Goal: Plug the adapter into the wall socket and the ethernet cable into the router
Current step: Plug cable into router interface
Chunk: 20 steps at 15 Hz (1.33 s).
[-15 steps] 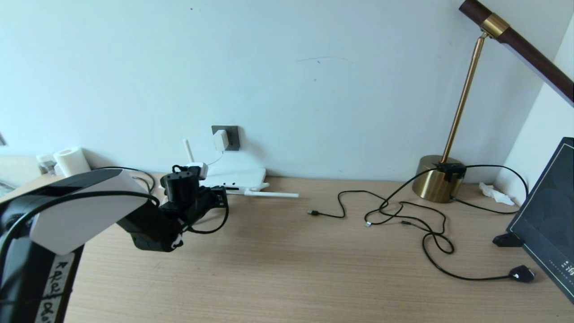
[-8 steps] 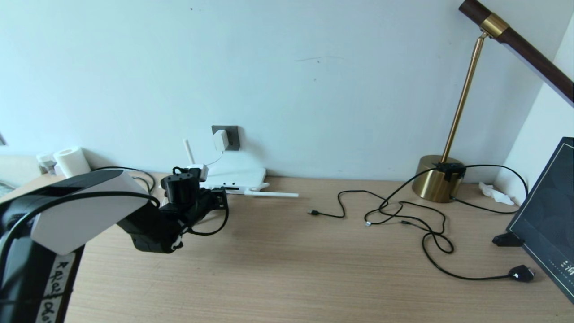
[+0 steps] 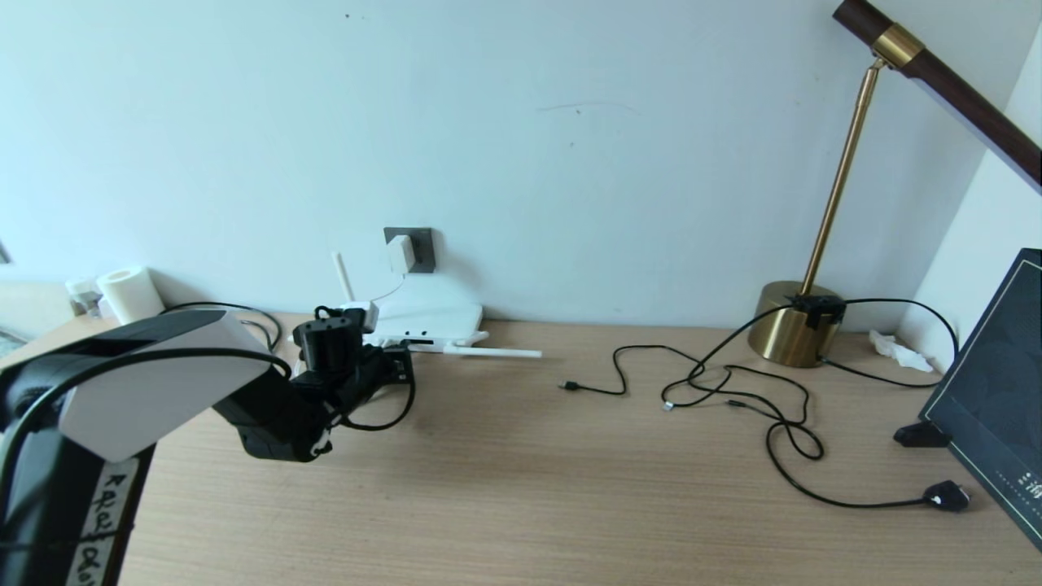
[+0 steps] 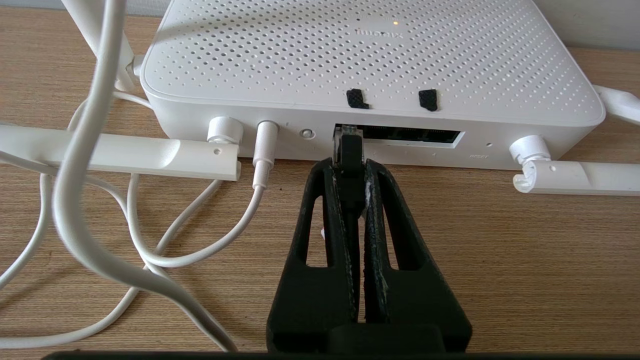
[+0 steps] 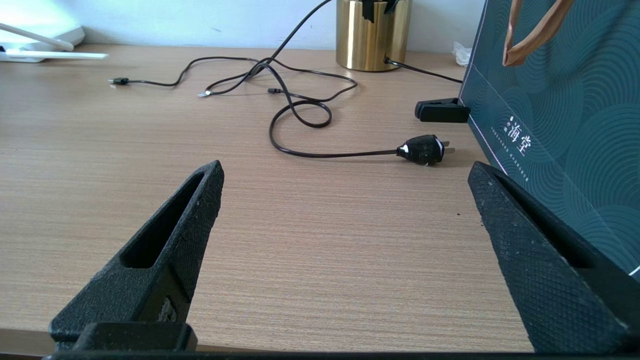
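left gripper (image 4: 351,167) clamped on the ethernet cable (image 4: 351,150) with its clear tip at the leftmost slot of the router (image 4: 370,55) port row, seating not clear, adapter (image 3: 399,254) already in the wall socket (image 3: 420,248), so only this plug-in looks left, right gripper (image 5: 345,182) wide open, idle over the desk (image 5: 310,240).

Head view high, facing wall across worktop (image 3: 521,488); left wrist close behind router (image 4: 370,55) ports; right wrist low, facing lamp base (image 5: 372,35). Router shared by all.
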Available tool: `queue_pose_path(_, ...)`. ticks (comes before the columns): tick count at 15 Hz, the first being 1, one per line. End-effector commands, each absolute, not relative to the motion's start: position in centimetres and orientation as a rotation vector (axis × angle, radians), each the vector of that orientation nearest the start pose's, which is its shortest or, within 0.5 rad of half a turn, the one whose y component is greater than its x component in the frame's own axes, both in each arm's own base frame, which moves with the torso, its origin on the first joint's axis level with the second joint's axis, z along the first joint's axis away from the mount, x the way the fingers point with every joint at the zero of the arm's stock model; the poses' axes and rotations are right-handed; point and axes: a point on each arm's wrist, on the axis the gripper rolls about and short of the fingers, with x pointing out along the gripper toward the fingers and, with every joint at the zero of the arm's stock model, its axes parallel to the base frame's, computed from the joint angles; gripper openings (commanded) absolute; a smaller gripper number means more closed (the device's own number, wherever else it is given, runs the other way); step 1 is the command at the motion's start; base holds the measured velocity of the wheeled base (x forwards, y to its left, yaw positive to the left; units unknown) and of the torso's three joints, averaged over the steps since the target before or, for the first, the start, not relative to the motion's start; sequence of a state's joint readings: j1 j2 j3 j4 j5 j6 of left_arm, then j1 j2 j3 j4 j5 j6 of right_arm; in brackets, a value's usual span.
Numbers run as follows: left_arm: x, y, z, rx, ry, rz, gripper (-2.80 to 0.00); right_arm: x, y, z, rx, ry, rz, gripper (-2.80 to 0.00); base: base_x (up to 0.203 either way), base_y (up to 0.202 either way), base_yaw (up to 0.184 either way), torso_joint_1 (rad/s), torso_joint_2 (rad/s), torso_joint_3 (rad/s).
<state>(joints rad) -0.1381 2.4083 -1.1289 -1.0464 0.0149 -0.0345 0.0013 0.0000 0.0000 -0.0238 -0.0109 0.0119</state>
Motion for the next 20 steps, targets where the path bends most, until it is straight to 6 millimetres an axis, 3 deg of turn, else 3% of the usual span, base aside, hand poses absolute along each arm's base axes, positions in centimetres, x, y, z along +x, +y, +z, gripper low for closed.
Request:
queue_pose_path(1, 44.11, -6.09, 3.21, -0.018, 0.229, -0.118, -2.8, -2.19, -0.03, 7.46, 0.012, -0.012, -0.009, 0.0, 0.0, 0.0, 0.0, 0.0, 0.0, 0.0)
queue_pose_path(20, 44.15, -6.58, 3.4, -0.017, 0.225, -0.127, -2.8, -2.2, -0.03, 7.5, 0.015, -0.014, -0.009, 0.0, 0.0, 0.0, 0.0, 0.0, 0.0, 0.0)
